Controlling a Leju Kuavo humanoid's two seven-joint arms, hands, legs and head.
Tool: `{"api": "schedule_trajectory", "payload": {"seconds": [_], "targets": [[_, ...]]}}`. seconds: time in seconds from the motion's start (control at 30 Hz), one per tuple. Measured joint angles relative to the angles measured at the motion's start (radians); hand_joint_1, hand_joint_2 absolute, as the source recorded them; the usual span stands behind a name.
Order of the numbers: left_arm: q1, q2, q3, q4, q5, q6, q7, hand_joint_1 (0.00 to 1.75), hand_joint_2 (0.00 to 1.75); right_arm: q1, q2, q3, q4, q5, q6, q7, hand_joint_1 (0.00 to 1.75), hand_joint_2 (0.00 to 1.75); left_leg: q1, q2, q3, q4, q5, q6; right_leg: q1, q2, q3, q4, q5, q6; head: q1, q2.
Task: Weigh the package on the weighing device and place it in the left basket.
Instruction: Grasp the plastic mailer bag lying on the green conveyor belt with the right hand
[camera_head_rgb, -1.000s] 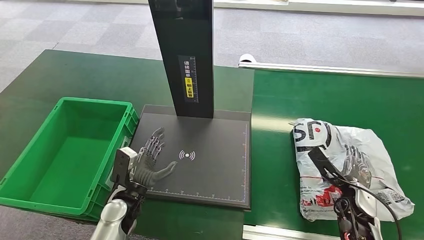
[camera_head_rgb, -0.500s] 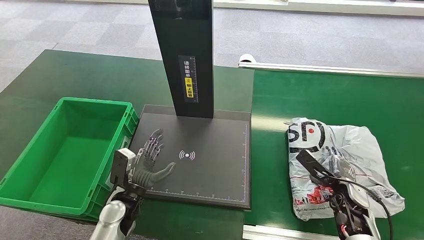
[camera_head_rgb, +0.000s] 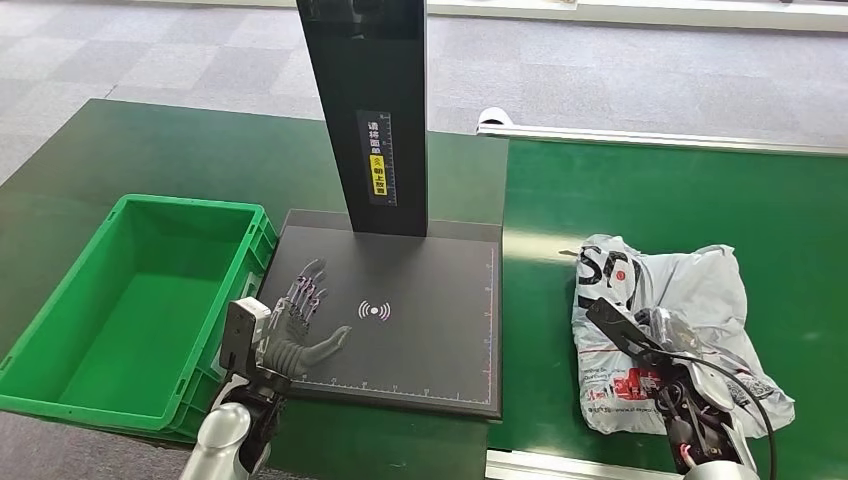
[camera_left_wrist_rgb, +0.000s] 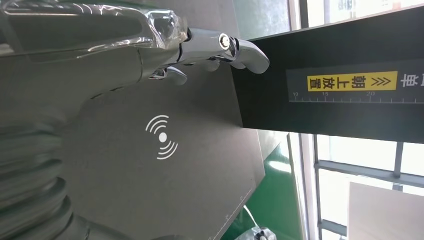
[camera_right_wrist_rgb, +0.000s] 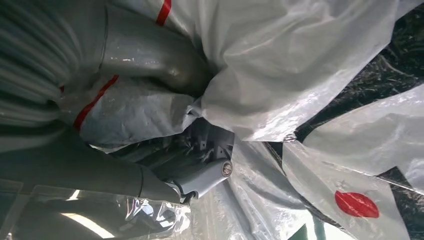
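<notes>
right hand (camera_head_rgb: 690, 345): fingers (camera_right_wrist_rgb: 205, 175) dug into bunched white film, thumb pressed over a fold; reads as holding the package (camera_head_rgb: 670, 310). package lies crumpled on the green belt (camera_head_rgb: 640, 190), long axis roughly front-to-back, well right of the scale plate (camera_head_rgb: 420, 290). left hand (camera_head_rgb: 300, 320): fingers spread, holding nothing, over the plate's left part near the wireless mark (camera_head_rgb: 374, 311). right hand clearly the nearer. coming move likely leftward onto plate; black post (camera_head_rgb: 365, 110) stands at plate's rear, green basket (camera_head_rgb: 60, 320) just beyond its left edge.
</notes>
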Motion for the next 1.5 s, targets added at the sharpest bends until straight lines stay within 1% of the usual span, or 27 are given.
{"api": "schedule_trajectory", "payload": {"seconds": [0.2, 0.37, 0.5, 0.6, 0.73, 0.9, 1.1, 1.17, 1.27, 1.5], "targets": [[0.000, 0.000, 0.001, 0.000, 0.000, 0.000, 0.000, 0.00, 1.75, -0.004, 0.000, 0.006, 0.011, -0.003, 0.000, -0.002, 1.75, 1.75, 0.000, 0.000, 0.000, 0.000, 0.000, 0.000, 0.000, 0.000, 0.000, 0.000, 0.000, 0.000, 0.000, 0.000], [0.001, 0.000, 0.005, -0.002, 0.000, 0.000, 0.001, 0.00, 1.75, -0.008, 0.001, 0.013, 0.016, -0.028, -0.006, -0.024, 1.75, 1.75, 0.000, 0.000, 0.000, 0.000, 0.000, 0.000, 0.000, 0.000, 0.000, 0.000, 0.000, 0.000, 0.000, 0.000], [0.006, 0.000, 0.010, -0.009, 0.000, 0.000, 0.001, 0.00, 1.75, -0.010, 0.004, 0.016, 0.014, -0.074, -0.032, -0.084, 1.75, 1.75, 0.000, 0.000, -0.001, 0.000, 0.000, 0.000, 0.000, 0.000, 0.000, 0.000, 0.000, 0.000, 0.000, 0.000], [0.015, 0.000, 0.014, -0.021, 0.000, 0.002, -0.003, 0.00, 1.75, -0.007, 0.015, 0.016, -0.018, -0.112, -0.102, -0.137, 1.75, 1.75, 0.000, 0.000, -0.001, 0.000, 0.000, 0.000, 0.000, 0.000, 0.000, 0.000, 0.000, 0.000, 0.000, 0.000], [0.027, -0.002, 0.020, -0.038, -0.003, 0.003, -0.015, 0.00, 1.75, 0.023, 0.041, 0.016, -0.165, -0.197, -0.209, -0.192, 1.75, 1.75, 0.000, 0.000, -0.001, 0.000, 0.000, 0.000, 0.000, 0.000, -0.001, 0.000, 0.000, 0.000, 0.000, 0.000], [0.027, -0.006, 0.024, -0.040, -0.006, 0.002, -0.030, 0.00, 1.75, 0.113, 0.079, 0.016, -0.437, -0.308, -0.324, -0.271, 1.75, 1.75, 0.000, -0.002, -0.002, 0.000, 0.000, 0.000, 0.000, -0.002, -0.002, 0.000, 0.000, 0.000, 0.000, 0.000], [0.020, -0.009, 0.024, -0.033, -0.005, 0.009, -0.054, 0.00, 1.75, 0.216, 0.120, 0.015, -0.694, -0.419, -0.463, -0.377, 1.75, 1.75, 0.000, -0.001, -0.002, 0.000, 0.000, 0.000, 0.000, -0.002, -0.002, 0.000, 0.000, 0.000, 0.000, 0.000], [0.019, -0.011, 0.024, -0.033, 0.000, 0.017, -0.067, 0.00, 1.75, 0.237, 0.130, 0.015, -0.755, -0.438, -0.483, -0.389, 1.75, 1.75, 0.000, -0.001, -0.002, 0.000, 0.000, 0.000, 0.000, -0.002, -0.002, 0.000, 0.000, 0.000, 0.000, 0.000], [0.017, -0.014, 0.025, -0.033, 0.002, 0.023, -0.073, 0.00, 1.75, 0.255, 0.139, 0.015, -0.816, -0.445, -0.488, -0.392, 1.75, 1.75, 0.000, -0.001, -0.002, 0.000, 0.000, 0.000, 0.000, -0.001, -0.002, 0.000, 0.000, 0.000, 0.000, 0.000], [0.016, -0.016, 0.025, -0.033, 0.003, 0.023, -0.074, 0.00, 1.75, 0.271, 0.150, 0.015, -0.874, -0.446, -0.488, -0.392, 1.75, 1.75, 0.000, -0.001, -0.002, 0.000, 0.000, 0.000, 0.000, -0.001, -0.002, 0.000, 0.000, 0.000, 0.000, 0.000]]}}
